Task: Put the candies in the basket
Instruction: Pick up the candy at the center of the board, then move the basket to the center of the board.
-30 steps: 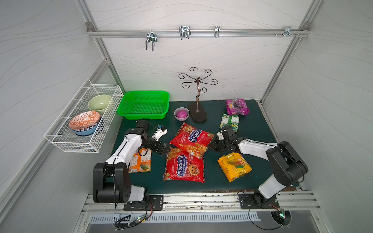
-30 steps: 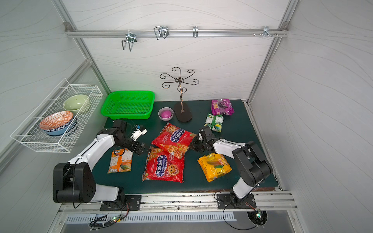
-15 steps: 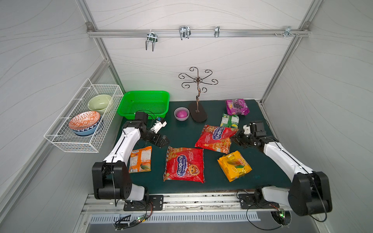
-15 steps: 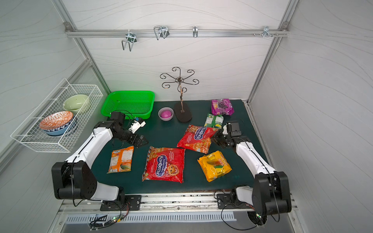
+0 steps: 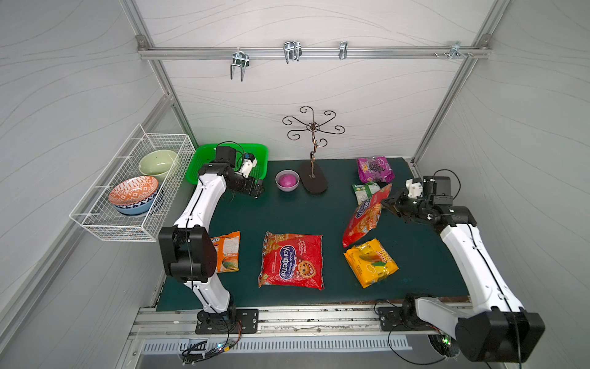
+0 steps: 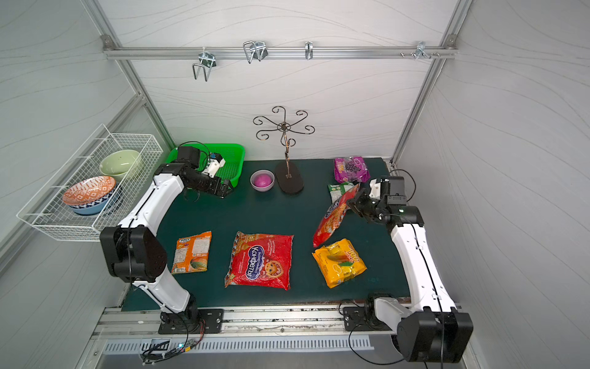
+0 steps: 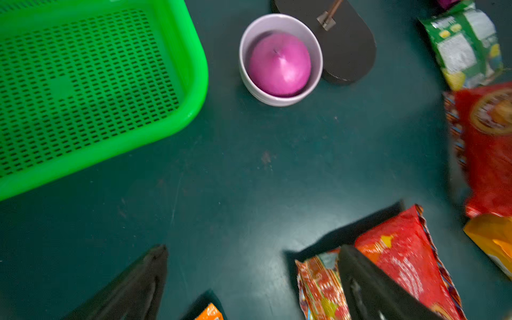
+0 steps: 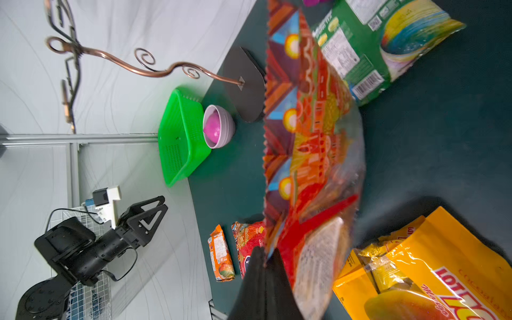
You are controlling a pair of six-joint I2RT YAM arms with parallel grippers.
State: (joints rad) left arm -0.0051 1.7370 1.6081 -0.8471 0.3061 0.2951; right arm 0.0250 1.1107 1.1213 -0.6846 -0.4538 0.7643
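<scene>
- Clock directions are read in a top view, with 12 o'clock at the back wall.
- My right gripper (image 5: pixel 388 202) is clamped on the top edge of a large red bag (image 5: pixel 364 217) of candy. The bag hangs tilted off the dark green mat (image 5: pixel 287 217) and trails toward 7 o'clock from my jaws.
- The lower corner of that bag is just above the yellow bag (image 5: pixel 370 262). I cannot tell whether they touch.
- The green bag (image 5: pixel 365 191) lies flat just behind the hanging bag and is partly hidden by it. The purple bag (image 5: pixel 375 168) lies beyond it at 12 o'clock, near the mat's back edge.
- The basket (image 5: pixel 261 150), bright green and perforated, sits at the mat's 10 o'clock corner. It is at about 9 o'clock from my right gripper and well apart from it.
- My left gripper (image 5: pixel 257 188) has its fingers spread wide with nothing between them, above bare mat. The basket's nearest corner is just beside it at 10 o'clock.
- The second red bag (image 5: pixel 292 260) lies flat at 5 o'clock from my left gripper, well apart.
- The orange bag (image 5: pixel 228 252) lies at 7 o'clock from it, partly hidden behind my left arm.
- A grey bowl (image 5: pixel 287 180) holding a pink ball stands near my left gripper, at 3 o'clock.
</scene>
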